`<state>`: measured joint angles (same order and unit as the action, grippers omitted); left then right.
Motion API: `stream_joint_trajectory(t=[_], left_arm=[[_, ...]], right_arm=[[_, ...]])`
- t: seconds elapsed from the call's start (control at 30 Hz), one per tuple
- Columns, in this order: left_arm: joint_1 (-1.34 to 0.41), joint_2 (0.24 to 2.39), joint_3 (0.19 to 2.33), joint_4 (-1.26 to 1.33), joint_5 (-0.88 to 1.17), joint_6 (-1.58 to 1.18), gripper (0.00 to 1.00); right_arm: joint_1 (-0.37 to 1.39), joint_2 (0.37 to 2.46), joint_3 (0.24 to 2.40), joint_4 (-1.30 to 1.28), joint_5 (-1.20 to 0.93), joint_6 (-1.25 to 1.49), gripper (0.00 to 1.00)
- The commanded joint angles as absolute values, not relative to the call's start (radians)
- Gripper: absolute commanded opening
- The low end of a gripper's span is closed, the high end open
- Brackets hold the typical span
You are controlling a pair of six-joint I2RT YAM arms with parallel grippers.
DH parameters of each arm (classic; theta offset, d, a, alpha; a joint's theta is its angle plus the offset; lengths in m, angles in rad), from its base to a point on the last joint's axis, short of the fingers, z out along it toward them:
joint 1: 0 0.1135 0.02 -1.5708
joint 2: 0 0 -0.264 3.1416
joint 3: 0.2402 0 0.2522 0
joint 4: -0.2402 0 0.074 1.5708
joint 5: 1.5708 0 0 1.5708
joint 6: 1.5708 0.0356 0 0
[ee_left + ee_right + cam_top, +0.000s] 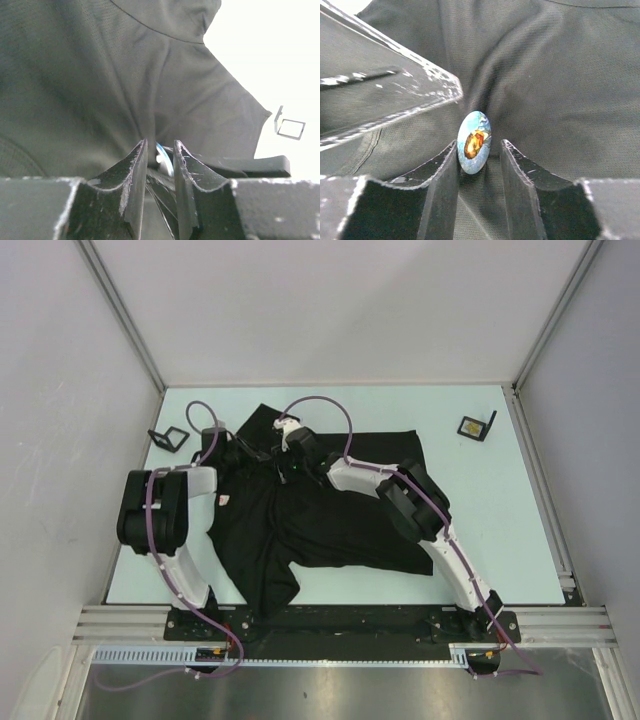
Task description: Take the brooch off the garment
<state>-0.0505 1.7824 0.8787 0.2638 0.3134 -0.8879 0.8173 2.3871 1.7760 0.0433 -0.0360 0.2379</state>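
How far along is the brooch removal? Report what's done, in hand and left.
Done: both hands are at the brooch. In hand: the right hand straddles it, fingers apart, not gripping; the left hand points at it, fingers empty. Left: the brooch sits against the fabric, apparently attached; it must come off.

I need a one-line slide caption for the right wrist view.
Oval blue-and-amber brooch on the black T-shirt, standing between the right gripper's parted fingers.

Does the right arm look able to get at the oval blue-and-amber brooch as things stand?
Probably yes: the brooch sits between the open fingers of the right claw, on the black T-shirt, nothing blocking it.
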Motion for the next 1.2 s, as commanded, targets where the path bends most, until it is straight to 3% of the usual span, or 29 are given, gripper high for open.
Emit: stream_joint_trajectory(t=[0.0,0.77,1.17], left_arm=[[-0.064,1.828,0.92,0.259,0.35,-0.879,0.32],[-0.115,1.85,0.899,0.273,0.347,-0.873,0.29],[-0.124,1.819,0.878,0.279,0.331,-0.877,0.3]], right_arm=[[0.796,2.326,1.763,0.074,-0.06,0.27,0.43],[0.775,2.33,1.802,0.087,-0.117,0.276,0.46],[0.778,2.318,1.821,0.072,-0.098,0.242,0.33]])
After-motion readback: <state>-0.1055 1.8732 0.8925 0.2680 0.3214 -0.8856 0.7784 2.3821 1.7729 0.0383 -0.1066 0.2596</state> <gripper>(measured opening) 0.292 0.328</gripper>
